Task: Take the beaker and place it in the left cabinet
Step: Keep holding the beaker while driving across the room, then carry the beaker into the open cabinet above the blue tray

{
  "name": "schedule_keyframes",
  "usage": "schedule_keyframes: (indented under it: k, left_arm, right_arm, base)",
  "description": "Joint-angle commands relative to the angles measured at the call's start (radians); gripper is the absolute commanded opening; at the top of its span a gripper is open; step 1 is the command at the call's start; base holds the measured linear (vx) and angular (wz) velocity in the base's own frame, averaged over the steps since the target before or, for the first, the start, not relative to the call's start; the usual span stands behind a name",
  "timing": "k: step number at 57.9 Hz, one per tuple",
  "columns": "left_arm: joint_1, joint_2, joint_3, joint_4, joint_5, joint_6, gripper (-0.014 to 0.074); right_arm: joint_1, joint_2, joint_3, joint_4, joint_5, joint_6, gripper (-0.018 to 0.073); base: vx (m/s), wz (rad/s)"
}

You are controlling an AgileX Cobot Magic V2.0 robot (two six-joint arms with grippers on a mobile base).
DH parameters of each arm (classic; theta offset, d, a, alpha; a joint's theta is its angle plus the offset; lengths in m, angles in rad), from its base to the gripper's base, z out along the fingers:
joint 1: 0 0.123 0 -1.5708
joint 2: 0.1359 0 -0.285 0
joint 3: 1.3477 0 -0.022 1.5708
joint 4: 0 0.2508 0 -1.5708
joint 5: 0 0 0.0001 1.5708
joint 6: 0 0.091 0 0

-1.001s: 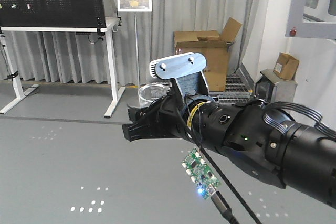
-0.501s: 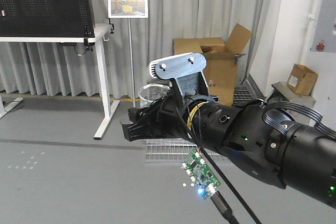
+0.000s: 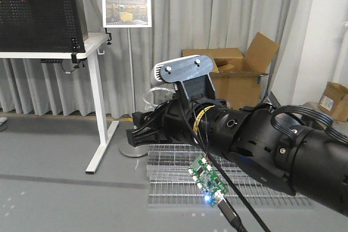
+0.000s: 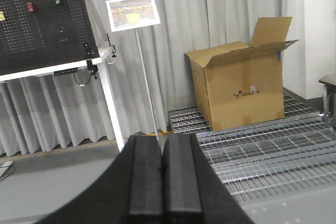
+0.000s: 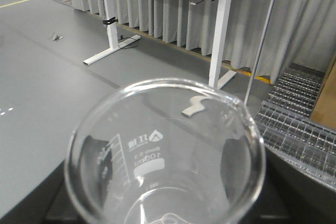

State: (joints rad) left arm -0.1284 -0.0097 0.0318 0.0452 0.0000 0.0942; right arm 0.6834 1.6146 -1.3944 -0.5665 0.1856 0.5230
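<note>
While the right end effector (image 3: 140,130) grasps the beaker (image 5: 164,169) mouth-up in mid-air and the left end effector (image 4: 163,150) sits clenched and empty, hold it level and steady until the cabinet, not in view, appears.

The clear, empty glass beaker (image 5: 157,169), marked 100ml, sits upright, rim uppermost.

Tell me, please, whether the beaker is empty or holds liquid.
Empty: in the right wrist view the beaker shows clear walls, legible printed markings and no liquid surface.
</note>
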Motion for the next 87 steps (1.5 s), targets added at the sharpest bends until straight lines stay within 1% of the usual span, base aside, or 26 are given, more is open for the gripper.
schedule_keyframes:
  k: [1,21,49,69,87]
  left_arm:
    - [-0.001,-0.019,0.016,-0.003,-0.075,-0.003,0.0001]
    - [-0.001,-0.019,0.016,-0.003,-0.075,-0.003,0.0001]
    - [-0.001,-0.019,0.016,-0.003,-0.075,-0.003,0.0001]
    - [-0.001,-0.019,0.016,-0.003,-0.075,-0.003,0.0001]
    - [-0.001,-0.019,0.016,-0.003,-0.075,-0.003,0.0001]
  right_arm:
    - [-0.003,-0.045,-0.034,-0.014,-0.067,-0.001,-0.0004]
    - [-0.003,-0.045,-0.034,-0.014,-0.067,-0.001,-0.0004]
    - [-0.003,-0.043,-0.034,-0.014,-0.068,-0.001,-0.0004]
    - [-0.003,-0.043,-0.034,-0.014,-0.07,-0.001,-0.0004]
    - [-0.003,-0.043,-0.034,-0.014,-0.068,-0.001,-0.0004]
  base:
    - [0.62,-0.02]
    - [0.59,-0.09]
    - [0.48,-0.22]
    - [0.37,-0.47]
    - [0.26,-0.76]
